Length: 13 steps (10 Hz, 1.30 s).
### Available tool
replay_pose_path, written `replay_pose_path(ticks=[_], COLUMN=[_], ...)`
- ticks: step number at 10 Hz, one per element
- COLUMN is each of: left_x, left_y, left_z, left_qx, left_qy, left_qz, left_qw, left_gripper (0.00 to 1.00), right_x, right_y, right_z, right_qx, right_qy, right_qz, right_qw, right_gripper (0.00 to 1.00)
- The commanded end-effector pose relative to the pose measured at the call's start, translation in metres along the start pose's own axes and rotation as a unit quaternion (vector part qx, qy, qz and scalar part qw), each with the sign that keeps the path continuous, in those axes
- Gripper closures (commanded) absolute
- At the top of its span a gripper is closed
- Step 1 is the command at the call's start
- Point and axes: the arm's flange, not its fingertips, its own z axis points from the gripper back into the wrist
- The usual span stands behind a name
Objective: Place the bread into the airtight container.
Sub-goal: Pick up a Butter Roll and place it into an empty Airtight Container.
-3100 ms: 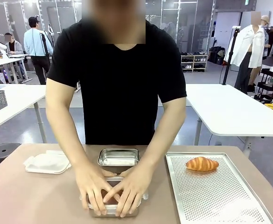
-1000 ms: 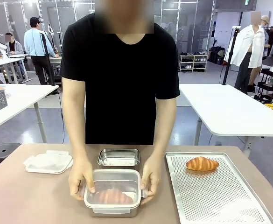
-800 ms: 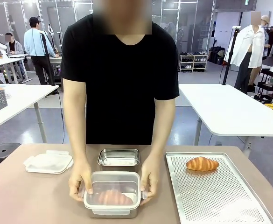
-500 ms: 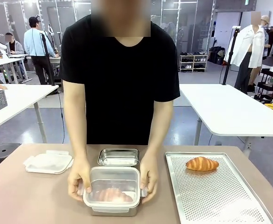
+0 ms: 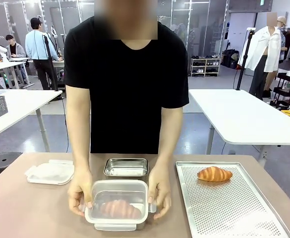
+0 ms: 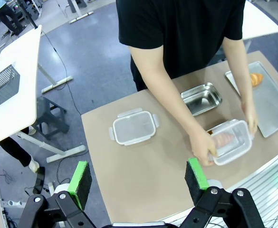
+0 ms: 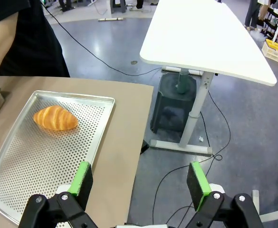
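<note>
Since the earlier frames the person's hands have come off the top of the container (image 5: 116, 206) and the container has come a little nearer the robot's side of the desk (image 5: 35, 213). One hand (image 5: 79, 196) now grips the container's short side at picture left in the front view, and the other hand (image 5: 159, 193) grips the opposite side. A clear lid covers the container, and the bread (image 5: 116, 209) lies inside, seen through it. Whether the container rests on the desk or is slightly lifted I cannot tell.

Just behind it, toward the person, stands an empty steel pan (image 5: 126, 167). A spare lid (image 5: 49, 172) lies well apart on the desk, toward the robot's left. On the robot's right a perforated tray (image 5: 224, 208) carries a second bread (image 5: 214, 174) near its far end.

From the left wrist, the left tool (image 6: 138, 178) hangs high over the desk (image 6: 129, 171), jaws spread wide with nothing between the green pads; container (image 6: 231, 142), bread (image 6: 223, 139), pan (image 6: 201, 99) and spare lid (image 6: 133, 128) all lie far below.

From the right wrist, the right tool (image 7: 139, 183) is likewise wide open and empty, poised above the desk's (image 7: 124, 137) edge beside the tray (image 7: 39, 161), with the second bread (image 7: 55, 118) well apart from it.
</note>
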Motion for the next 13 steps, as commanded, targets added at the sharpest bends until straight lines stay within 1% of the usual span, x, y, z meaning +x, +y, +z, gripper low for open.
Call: replay_pose_path(ticks=[1,13], left_x=[0.0013,0.0013], left_y=[0.0005,0.0005], left_z=[0.0007,0.0007], left_qx=[0.001,0.001], left_qy=[0.000,0.000], left_qz=[-0.002,-0.002], left_qw=[1.000,1.000], left_gripper=[0.00,0.00], right_x=[0.0037,0.0037], right_y=[0.0008,0.0008], right_z=[0.0048,0.0048], right_qx=[0.000,0.000], right_qy=[0.003,0.003], right_qz=[-0.006,-0.006], right_qw=[1.000,1.000], right_gripper=[0.00,0.00])
